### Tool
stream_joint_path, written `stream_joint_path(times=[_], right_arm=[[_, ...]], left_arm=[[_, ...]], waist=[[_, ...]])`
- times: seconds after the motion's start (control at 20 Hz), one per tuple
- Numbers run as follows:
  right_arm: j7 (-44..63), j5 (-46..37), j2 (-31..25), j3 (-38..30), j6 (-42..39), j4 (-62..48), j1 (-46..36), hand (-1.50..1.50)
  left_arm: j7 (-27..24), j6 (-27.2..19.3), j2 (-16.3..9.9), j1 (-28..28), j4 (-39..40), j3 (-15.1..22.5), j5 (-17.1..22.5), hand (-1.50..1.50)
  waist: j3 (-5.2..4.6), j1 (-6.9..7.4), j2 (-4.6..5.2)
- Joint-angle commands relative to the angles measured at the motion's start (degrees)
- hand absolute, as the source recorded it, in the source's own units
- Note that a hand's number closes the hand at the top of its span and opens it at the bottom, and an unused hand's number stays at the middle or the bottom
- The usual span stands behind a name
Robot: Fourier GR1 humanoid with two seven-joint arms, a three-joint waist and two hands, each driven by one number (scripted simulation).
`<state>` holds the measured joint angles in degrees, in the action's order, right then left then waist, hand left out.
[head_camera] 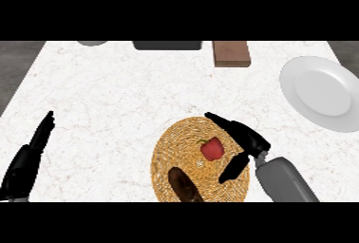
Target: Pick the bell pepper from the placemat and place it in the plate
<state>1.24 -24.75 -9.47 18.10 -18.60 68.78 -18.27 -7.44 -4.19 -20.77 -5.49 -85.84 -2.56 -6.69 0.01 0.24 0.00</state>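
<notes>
One red bell pepper (212,148) sits mid-placemat (184,137) near the counter's (119,90) front edge, likely light, glossy and slippery; grasp across its body. Right hand (247,137) spreads wide around it, not touching. Left hand (32,152) rests open at the left. Plate (308,71) waits at the right edge.

A white marbled counter (119,95) fills most of the view. Dark grey floor (15,61) shows past its left and right far corners. Light falls evenly.
</notes>
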Motion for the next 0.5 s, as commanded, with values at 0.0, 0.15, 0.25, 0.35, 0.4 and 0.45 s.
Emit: stream_joint_path(times=[0.0,0.15,0.25,0.35,0.4,0.45], right_arm=[[-1.6,-3.6,2.9,0.2,1.2,-2.4,0.2,-1.5],[-3.4,-3.5,6.1,0.1,1.9,-3.4,-0.1,1.5],[-10.6,-2.9,4.0,-3.7,2.6,-9.7,-2.5,1.5],[-8.2,-3.7,4.0,-4.7,0.2,-6.3,-2.4,1.5],[-10.7,-6.0,6.2,-4.1,4.1,-12.0,-4.4,1.5],[-16.6,-7.4,5.2,-3.3,7.1,-15.7,-2.5,1.5]], left_arm=[[5.0,3.2,-0.4,0.2,-4.2,-2.0,0.4,0.0],[1.2,2.5,0.6,-1.1,-3.1,-2.4,-1.5,0.0],[-0.6,1.8,1.7,1.7,2.7,-2.7,-2.7,0.0],[1.9,3.1,2.5,0.7,-1.4,-3.6,-2.5,0.0],[1.4,3.5,3.2,-0.6,-2.3,-2.4,-2.9,0.0],[0.0,2.1,3.7,1.1,0.0,-1.7,-4.2,0.0]], waist=[[0.0,0.03,-0.02],[0.0,0.01,-0.03],[0.0,-0.03,0.05],[0.0,-0.03,-0.02],[0.0,0.11,0.01],[0.01,0.11,0.07]])
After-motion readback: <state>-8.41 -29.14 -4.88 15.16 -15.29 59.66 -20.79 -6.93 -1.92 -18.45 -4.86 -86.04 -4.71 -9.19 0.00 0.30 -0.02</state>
